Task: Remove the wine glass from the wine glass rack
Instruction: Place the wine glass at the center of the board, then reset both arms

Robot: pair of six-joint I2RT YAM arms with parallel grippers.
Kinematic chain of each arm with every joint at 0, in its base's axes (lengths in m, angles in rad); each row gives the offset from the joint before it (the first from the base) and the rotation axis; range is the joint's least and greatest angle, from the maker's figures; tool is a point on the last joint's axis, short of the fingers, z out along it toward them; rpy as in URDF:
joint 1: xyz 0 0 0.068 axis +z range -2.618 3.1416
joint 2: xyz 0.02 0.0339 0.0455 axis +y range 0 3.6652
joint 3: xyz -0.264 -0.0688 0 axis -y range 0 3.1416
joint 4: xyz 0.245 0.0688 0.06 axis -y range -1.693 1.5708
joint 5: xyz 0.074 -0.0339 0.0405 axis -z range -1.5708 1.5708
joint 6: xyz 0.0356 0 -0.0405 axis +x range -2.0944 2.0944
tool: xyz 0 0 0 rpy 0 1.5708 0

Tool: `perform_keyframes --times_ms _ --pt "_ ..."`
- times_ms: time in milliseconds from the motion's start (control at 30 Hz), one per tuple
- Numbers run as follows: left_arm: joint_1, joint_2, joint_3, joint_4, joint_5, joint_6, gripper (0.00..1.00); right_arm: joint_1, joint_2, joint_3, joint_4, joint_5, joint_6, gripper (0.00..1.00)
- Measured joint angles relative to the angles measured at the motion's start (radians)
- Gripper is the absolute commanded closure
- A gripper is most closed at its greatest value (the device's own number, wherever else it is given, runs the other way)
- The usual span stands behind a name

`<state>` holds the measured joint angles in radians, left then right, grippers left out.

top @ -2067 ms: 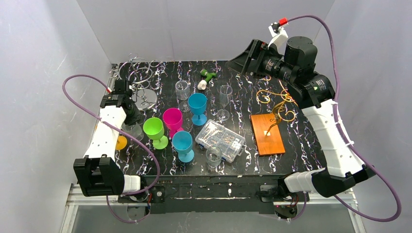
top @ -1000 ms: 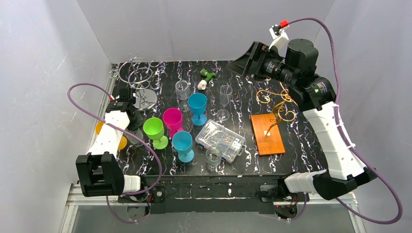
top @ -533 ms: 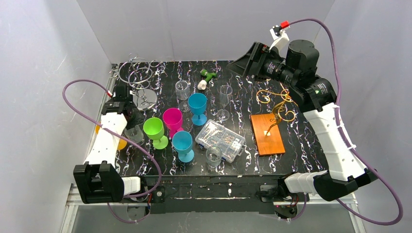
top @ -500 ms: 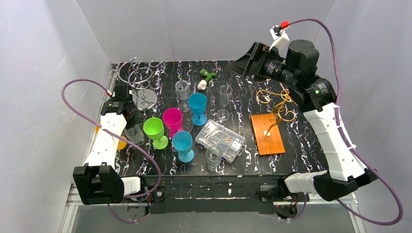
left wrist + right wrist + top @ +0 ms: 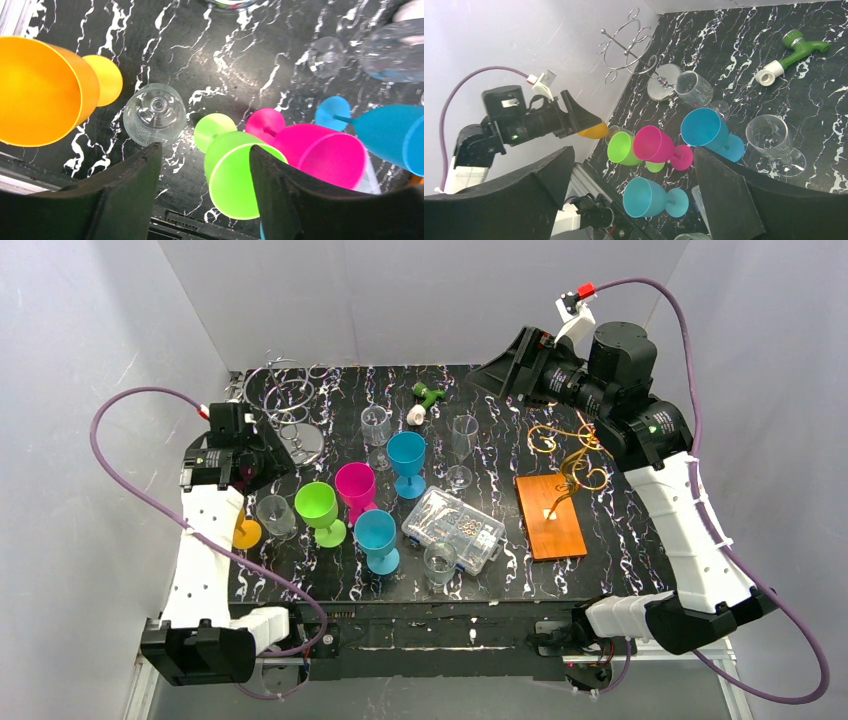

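The golden wire wine glass rack (image 5: pixel 568 452) stands on its orange-brown wooden base (image 5: pixel 550 518) at the right, and I see no glass on its arms. A clear wine glass (image 5: pixel 275 513) (image 5: pixel 154 112) stands upright on the table between an orange goblet (image 5: pixel 35 90) and a green goblet (image 5: pixel 240 172). My left gripper (image 5: pixel 262 455) (image 5: pixel 202 155) hangs open above and just behind that glass, with nothing between its fingers. My right gripper (image 5: pixel 500 365) (image 5: pixel 634 150) is held high over the back of the table, open and empty.
A silver wire rack (image 5: pixel 285 395) stands at the back left. Pink (image 5: pixel 355 485) and blue (image 5: pixel 407 455) goblets crowd the middle with a second blue one (image 5: pixel 377 535). Nearby are clear glasses (image 5: pixel 463 440), a clear plastic box (image 5: pixel 455 528) and a green tap (image 5: pixel 428 398).
My left gripper has opened and risen, leaving the clear wine glass standing alone on the table. The right arm has barely moved.
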<state>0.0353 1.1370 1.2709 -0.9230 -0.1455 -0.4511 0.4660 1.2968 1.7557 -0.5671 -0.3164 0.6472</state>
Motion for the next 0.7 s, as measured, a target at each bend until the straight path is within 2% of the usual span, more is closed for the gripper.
perform_keyframes --times_ms 33,67,200,467,700 --pt "0.0 -0.003 0.021 -0.01 0.012 0.003 0.19 0.0 0.0 0.0 0.0 0.0 0.0 0.02" --pt "-0.003 -0.006 0.044 -0.021 0.027 0.005 0.03 0.0 0.0 0.0 0.0 0.0 0.0 0.02" --pt "-0.058 -0.016 0.15 -0.064 0.062 0.005 0.02 0.0 0.005 0.004 -0.003 0.005 -0.005 0.02" --pt "-0.359 0.009 0.393 -0.087 0.09 -0.002 0.02 0.0 0.025 0.024 -0.011 0.042 -0.024 0.02" --pt "-0.578 0.137 0.532 -0.076 0.072 0.029 0.02 0.0 0.026 0.024 -0.007 0.091 -0.024 0.02"
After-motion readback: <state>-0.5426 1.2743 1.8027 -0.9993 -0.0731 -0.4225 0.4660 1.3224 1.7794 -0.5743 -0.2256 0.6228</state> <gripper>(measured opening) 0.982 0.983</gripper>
